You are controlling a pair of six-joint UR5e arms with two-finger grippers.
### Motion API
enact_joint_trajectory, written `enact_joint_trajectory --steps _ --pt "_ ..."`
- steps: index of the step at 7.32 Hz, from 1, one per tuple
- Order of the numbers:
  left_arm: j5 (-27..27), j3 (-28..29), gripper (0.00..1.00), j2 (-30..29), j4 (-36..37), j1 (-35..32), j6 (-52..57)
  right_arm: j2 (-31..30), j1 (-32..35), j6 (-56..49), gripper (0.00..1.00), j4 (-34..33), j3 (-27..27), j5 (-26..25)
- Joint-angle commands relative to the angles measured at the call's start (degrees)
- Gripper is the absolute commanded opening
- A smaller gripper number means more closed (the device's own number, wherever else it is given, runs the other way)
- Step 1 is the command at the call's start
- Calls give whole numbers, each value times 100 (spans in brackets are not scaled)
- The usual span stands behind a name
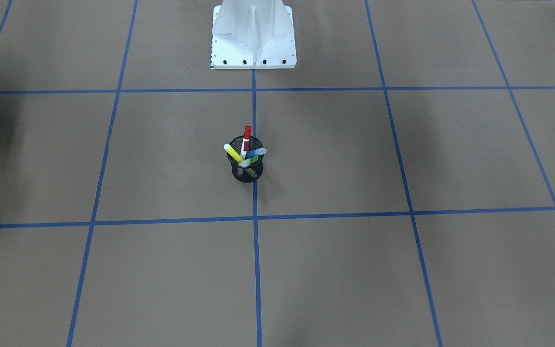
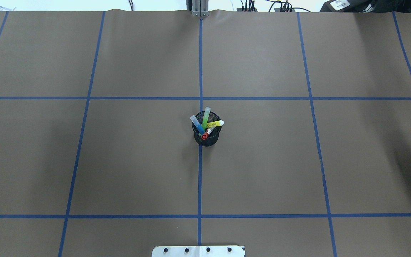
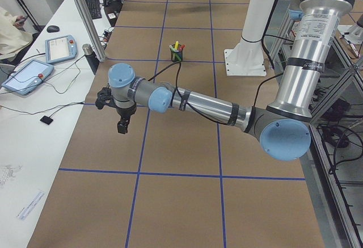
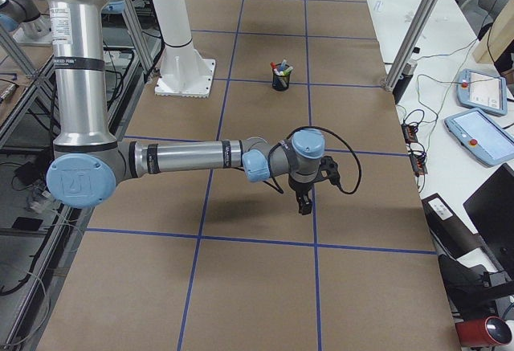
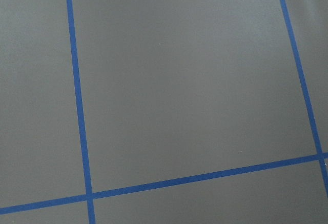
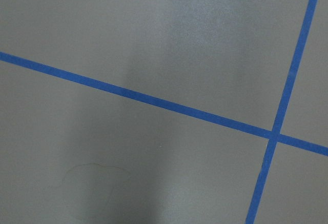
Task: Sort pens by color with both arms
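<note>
Four pens [image 2: 206, 115] crowd your cup [image 2: 207, 141]; yank at 6 o'clock, it could tip; left gripper [image 3: 122, 124], right gripper [image 4: 303, 204]: can't tell if open.

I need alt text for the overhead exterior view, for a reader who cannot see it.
A black wire-mesh cup stands at the centre of a brown table crossed by blue tape lines. It holds four pens: a blue pen, a light green pen, a yellow pen and a red-capped pen.
</note>
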Motion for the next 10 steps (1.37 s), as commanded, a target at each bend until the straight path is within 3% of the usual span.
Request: enact_joint_trajectory --steps 1,5,10 --pt "-7 -18 100 0 7 0 -33 -12 7 -22 99 3 -34 -22" --pt "-235 0 100 -70 7 9 -129 -4 -2 178 99 -5 -78 -48" --pt "-148 -860 100 -412 7 1096 -2523 49 -72 556 99 -6 -87 4"
